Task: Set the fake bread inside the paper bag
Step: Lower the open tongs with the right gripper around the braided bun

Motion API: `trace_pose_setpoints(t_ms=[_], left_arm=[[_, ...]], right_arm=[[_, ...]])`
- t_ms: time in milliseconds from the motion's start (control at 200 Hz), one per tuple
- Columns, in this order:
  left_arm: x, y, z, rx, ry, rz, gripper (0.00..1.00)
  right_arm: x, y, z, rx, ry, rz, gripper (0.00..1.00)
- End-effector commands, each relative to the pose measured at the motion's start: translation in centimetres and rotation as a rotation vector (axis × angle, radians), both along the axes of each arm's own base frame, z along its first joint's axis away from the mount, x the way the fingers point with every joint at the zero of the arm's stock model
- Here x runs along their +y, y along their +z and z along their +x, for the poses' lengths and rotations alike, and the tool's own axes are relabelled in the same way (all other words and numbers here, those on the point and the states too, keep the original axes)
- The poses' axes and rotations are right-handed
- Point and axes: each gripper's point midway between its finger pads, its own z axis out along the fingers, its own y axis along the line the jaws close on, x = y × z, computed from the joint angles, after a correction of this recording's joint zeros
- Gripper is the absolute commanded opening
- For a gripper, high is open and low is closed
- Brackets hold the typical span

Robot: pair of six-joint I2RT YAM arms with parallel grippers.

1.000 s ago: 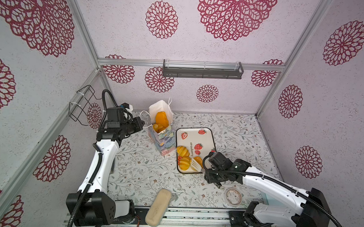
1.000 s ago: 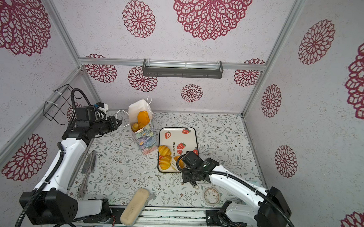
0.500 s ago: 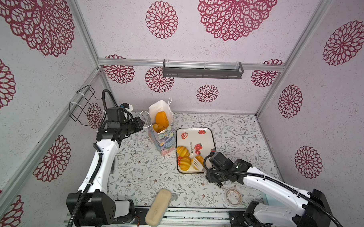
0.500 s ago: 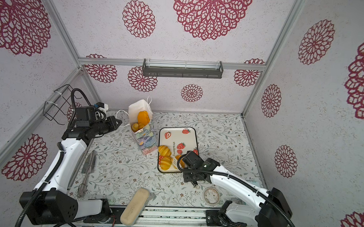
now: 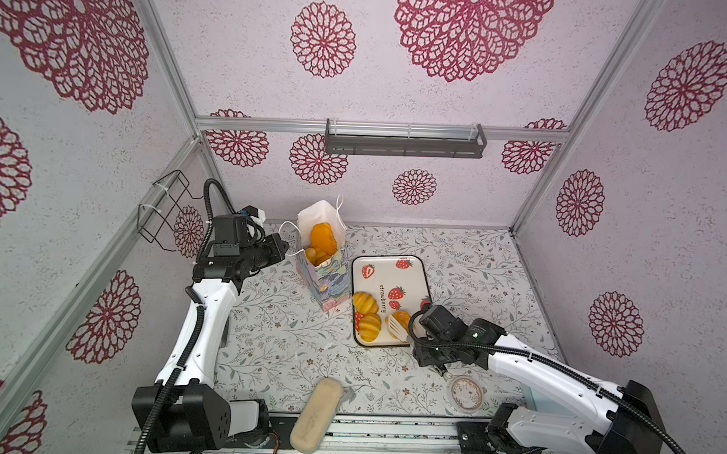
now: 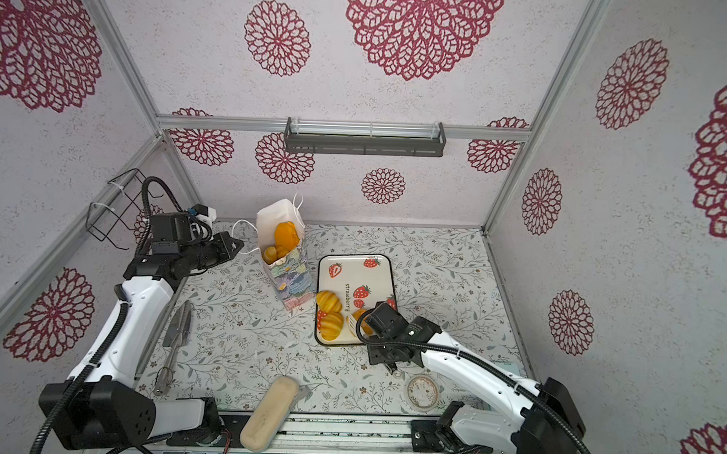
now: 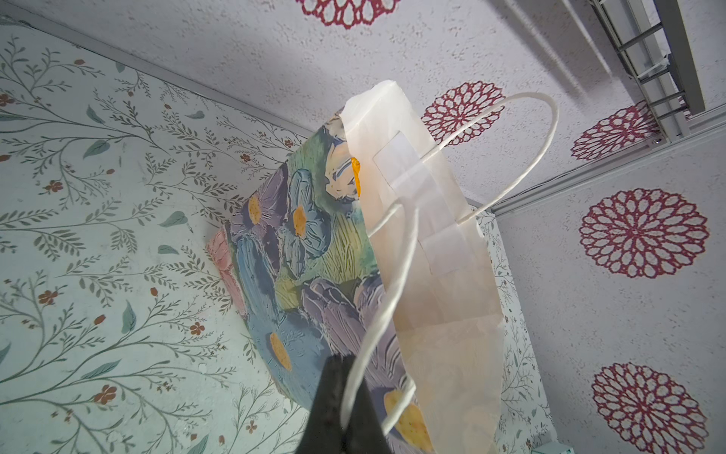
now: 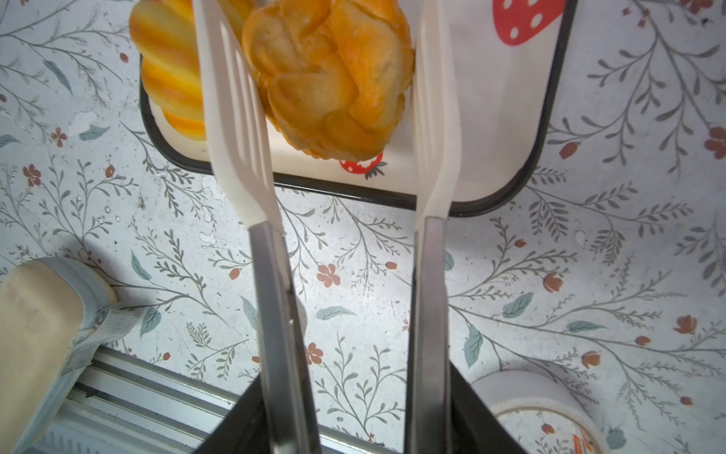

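The white rectangular tray (image 5: pixel 398 275) (image 6: pixel 362 273) (image 8: pixel 491 118), dark-rimmed and printed with red strawberries, is lying on the floral table, and everything else is placed from it. The tall paper bag (image 5: pixel 327 274) (image 6: pixel 292 280) (image 7: pixel 298 255), painted with blue, purple and pink flowers, is standing just beside the tray's long edge on the left arm's side, with its white-lined mouth gaping open.

The fake bread, glossy golden-orange toy pastries, is sitting in two places. Several pieces are lying inside the bag, one long orange piece (image 5: pixel 323 236) (image 6: pixel 286 233) reaching up to its mouth. Three more are resting on the tray's end nearest the arm bases: two ridged round buns (image 5: pixel 365 302) (image 6: pixel 329 301) and a braided bun (image 5: pixel 401 318) (image 8: pixel 330 78).

The left gripper (image 5: pixel 280 248) (image 6: pixel 236 245) (image 7: pixel 341 408) is hovering past the bag, on its side away from the tray, with its black fingers pinching together on the bag's white cord handle (image 7: pixel 393 295).

The right gripper (image 5: pixel 417 327) (image 6: pixel 370 319) (image 8: pixel 353 424) is reaching over the tray's near end, clamping a pair of metal tongs (image 5: pixel 395 330) (image 8: pixel 271 314) with white slotted plastic blades. Those blades are standing apart on either side of the braided bun, and whether they are pressing it cannot be told.

A long pale beige block (image 5: pixel 316 413) (image 6: pixel 270 412) (image 8: pixel 35 326) and a tape roll (image 5: pixel 466 394) (image 6: pixel 422 391) (image 8: pixel 550 412) are lying beyond that same end of the tray.
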Motion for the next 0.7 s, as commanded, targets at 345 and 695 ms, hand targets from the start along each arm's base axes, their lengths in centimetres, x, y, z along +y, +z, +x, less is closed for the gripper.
trace_pose_setpoints(t_ms=[345, 695], left_arm=[[0.04, -0.01, 0.14, -0.007, 0.004, 0.0, 0.0], [0.06, 0.03, 0.08, -0.008, 0.005, 0.002, 0.0]], right_arm=[[1.03, 1.44, 1.47, -0.036, 0.009, 0.004, 0.66], [0.76, 0.68, 1.46, -0.025, 0.012, -0.028, 0.66]])
